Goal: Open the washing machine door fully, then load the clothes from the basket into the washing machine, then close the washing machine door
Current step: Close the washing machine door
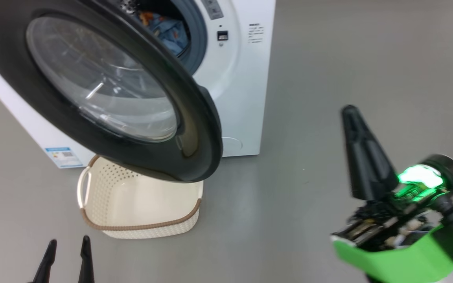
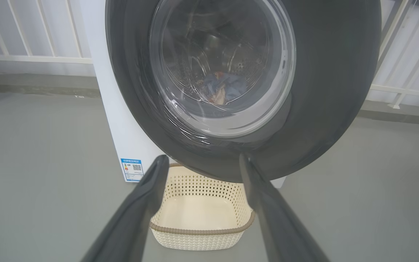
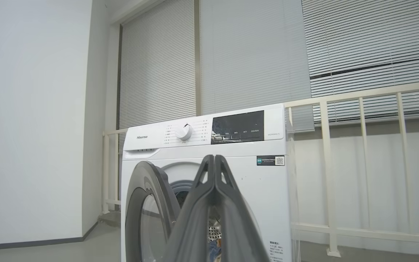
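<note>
The white washing machine (image 1: 246, 78) stands at the top of the head view, its black-rimmed door (image 1: 104, 90) swung open over the basket (image 1: 140, 230). The light blue clothes (image 1: 169, 31) lie inside the drum; through the door glass they show as a small bundle (image 2: 224, 89). The cream basket (image 2: 198, 233) on the floor below the door has nothing in it. My left gripper (image 1: 68, 243) is open near the bottom left, short of the basket. My right gripper (image 1: 350, 112) is shut on nothing, off to the right of the machine, pointing at its front (image 3: 215, 158).
Grey floor spreads all around. A cream railing (image 3: 362, 98) and window blinds stand behind the machine, a white wall (image 3: 31, 120) to one side. A blue label sticker (image 1: 63, 156) sits low on the machine's front.
</note>
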Motion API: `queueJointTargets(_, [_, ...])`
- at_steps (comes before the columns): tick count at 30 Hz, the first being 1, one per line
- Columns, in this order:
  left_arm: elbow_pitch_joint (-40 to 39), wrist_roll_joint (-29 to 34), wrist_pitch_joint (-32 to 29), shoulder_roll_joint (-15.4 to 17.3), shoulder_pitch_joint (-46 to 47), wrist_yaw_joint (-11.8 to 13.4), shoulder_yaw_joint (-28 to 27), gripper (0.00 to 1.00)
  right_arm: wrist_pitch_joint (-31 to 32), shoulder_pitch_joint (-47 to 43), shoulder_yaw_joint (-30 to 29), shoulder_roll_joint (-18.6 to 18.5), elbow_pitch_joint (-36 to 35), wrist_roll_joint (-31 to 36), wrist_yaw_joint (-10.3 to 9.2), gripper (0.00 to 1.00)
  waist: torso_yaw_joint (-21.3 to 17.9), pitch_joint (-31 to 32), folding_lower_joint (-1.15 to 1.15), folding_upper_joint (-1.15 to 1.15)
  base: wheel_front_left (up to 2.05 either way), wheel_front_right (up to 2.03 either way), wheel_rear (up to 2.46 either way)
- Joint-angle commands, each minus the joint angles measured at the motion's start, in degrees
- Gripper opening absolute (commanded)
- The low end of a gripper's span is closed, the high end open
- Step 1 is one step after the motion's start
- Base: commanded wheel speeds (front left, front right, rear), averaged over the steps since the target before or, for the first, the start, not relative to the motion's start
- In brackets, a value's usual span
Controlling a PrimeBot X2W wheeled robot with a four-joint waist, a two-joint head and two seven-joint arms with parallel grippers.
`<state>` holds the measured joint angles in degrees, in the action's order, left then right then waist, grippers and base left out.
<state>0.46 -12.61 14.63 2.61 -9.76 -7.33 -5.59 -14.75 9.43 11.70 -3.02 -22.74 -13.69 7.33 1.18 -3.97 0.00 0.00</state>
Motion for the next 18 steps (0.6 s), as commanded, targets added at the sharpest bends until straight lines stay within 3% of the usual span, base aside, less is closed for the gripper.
queueJointTargets(1, [-1.03,-0.64,0.37,0.28,2.94,0.15,-1.48,1.0,-0.25,2.29,2.97,0.14,-1.89,0.87,0.16,0.0,1.0,-0.4,0.0,0.0,0.0,0.0,0.0])
queueJointTargets(8, [-0.8,-1.45,0.37,0.27,4.65,0.17,-0.21,1.0,-0.25,7.39,16.81,-2.53,-0.18,0.92,0.16,0.0,4.3,-1.73,0.0,0.0,0.0,0.0,0.0])
queueJointTargets(13, [-1.23,-2.33,0.37,0.27,6.24,0.32,1.17,1.0,-0.23,10.38,25.16,-4.9,6.11,-0.75,0.16,0.0,7.4,-3.27,0.0,0.0,0.0,0.0,0.0])
queueJointTargets(18, [-1.72,-3.22,0.37,0.27,8.11,0.36,2.87,1.0,0.15,12.76,29.88,-5.89,12.82,-2.59,0.16,0.0,10.67,-5.54,0.0,0.0,0.0,0.0,0.0])
